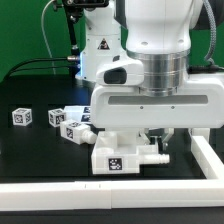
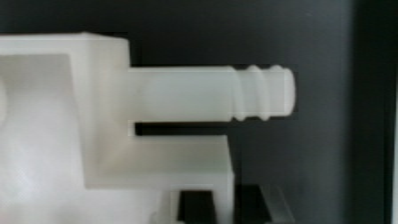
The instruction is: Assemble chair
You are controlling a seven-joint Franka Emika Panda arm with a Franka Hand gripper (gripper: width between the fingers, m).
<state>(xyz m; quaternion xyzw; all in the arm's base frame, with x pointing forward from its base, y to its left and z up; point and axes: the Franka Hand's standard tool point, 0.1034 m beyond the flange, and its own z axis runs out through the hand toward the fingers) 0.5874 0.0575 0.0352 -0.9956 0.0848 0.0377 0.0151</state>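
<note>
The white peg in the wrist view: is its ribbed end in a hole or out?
Out. The peg sticks out of the white chair piece, and its ribbed tip is bare, touching nothing.

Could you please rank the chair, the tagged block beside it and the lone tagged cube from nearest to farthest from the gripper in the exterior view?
1. chair: right at the gripper, whose jaws are shut, mid-table.
2. tagged block: just off the chair, toward the exterior view's left.
3. lone tagged cube: farthest, at the exterior view's far left.

White blocky tagged chair (image 1: 118, 150) upright, ribbed peg (image 2: 214, 92) jutting out
</note>
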